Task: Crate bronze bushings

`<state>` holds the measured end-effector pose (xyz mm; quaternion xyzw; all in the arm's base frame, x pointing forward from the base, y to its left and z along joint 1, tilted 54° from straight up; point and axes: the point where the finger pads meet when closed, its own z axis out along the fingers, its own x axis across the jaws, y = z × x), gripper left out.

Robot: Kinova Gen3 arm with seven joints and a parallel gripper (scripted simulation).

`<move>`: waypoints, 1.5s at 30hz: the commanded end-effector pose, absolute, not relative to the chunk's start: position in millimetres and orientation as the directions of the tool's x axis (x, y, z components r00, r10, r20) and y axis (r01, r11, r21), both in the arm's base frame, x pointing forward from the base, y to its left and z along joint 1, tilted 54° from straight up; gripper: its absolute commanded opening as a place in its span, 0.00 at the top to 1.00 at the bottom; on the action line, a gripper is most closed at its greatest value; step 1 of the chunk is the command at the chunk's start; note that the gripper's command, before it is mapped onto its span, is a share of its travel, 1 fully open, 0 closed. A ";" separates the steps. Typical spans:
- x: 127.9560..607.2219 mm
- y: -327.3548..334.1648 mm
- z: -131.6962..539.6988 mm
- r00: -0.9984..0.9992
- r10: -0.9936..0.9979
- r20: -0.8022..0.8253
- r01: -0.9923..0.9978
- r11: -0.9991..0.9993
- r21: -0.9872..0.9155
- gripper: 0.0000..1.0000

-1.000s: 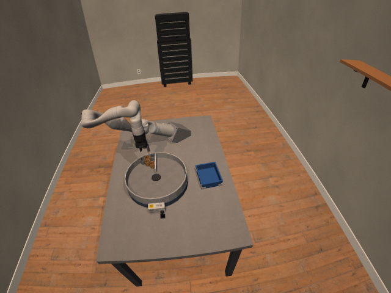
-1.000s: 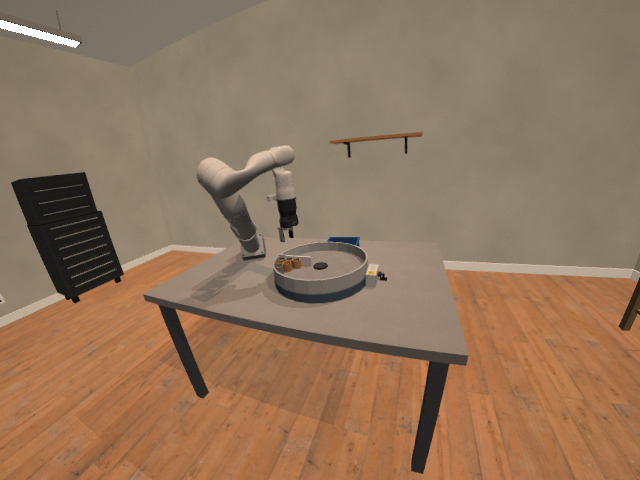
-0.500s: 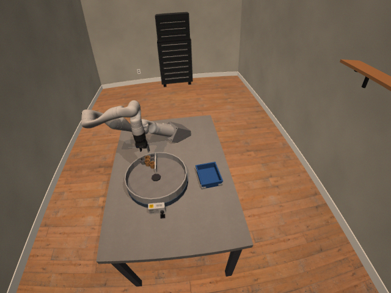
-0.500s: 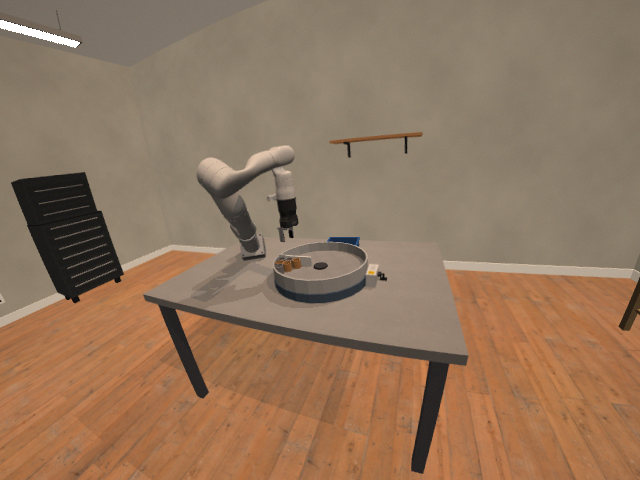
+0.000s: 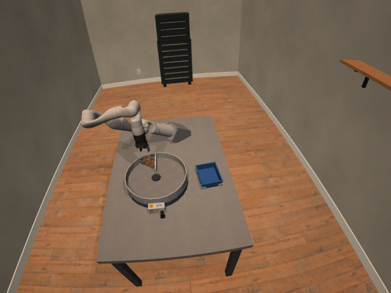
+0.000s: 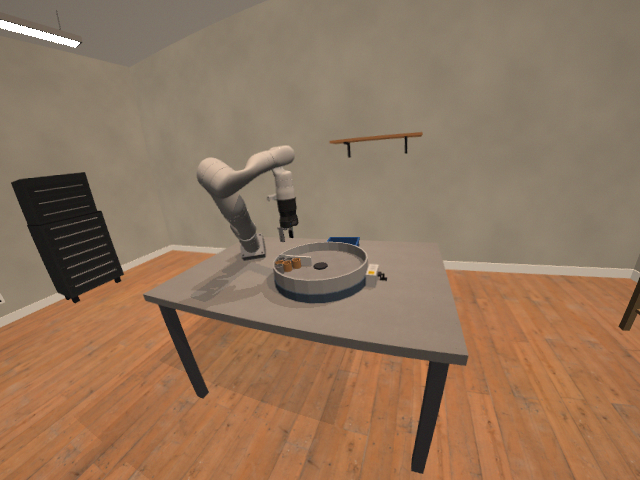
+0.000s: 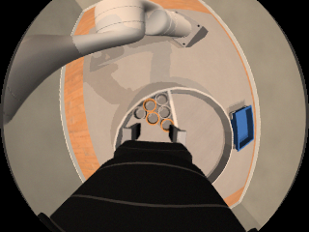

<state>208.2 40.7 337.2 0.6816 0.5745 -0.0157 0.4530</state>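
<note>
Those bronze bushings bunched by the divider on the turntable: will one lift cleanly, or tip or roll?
The bronze bushings stand upright, squat and hollow, so one probably won't tip. They look rigid, likely heavy for their size. They crowd against the steel bushings and the divider, so the open gripper may nudge neighbours. Tipped over, one could roll.

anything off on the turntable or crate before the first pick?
Nothing stands out. The bushings stand upright, clustered against the divider near the turning table's rim. The blue crate sits square, holding no bushings. The hand hovers open above the cluster.
</note>
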 end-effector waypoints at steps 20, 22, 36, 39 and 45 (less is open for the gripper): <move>212.2 39.5 333.6 0.517 0.764 -0.385 0.695 -0.112 0.710 0.66; 213.1 39.2 332.8 0.550 0.758 -0.351 0.669 -0.149 0.728 0.66; 216.3 38.0 329.9 0.667 0.716 -0.207 0.553 -0.289 0.781 0.66; 217.1 37.7 329.1 0.692 0.702 -0.170 0.521 -0.323 0.790 0.66; 220.4 36.5 326.2 0.778 0.628 -0.017 0.381 -0.450 0.808 0.66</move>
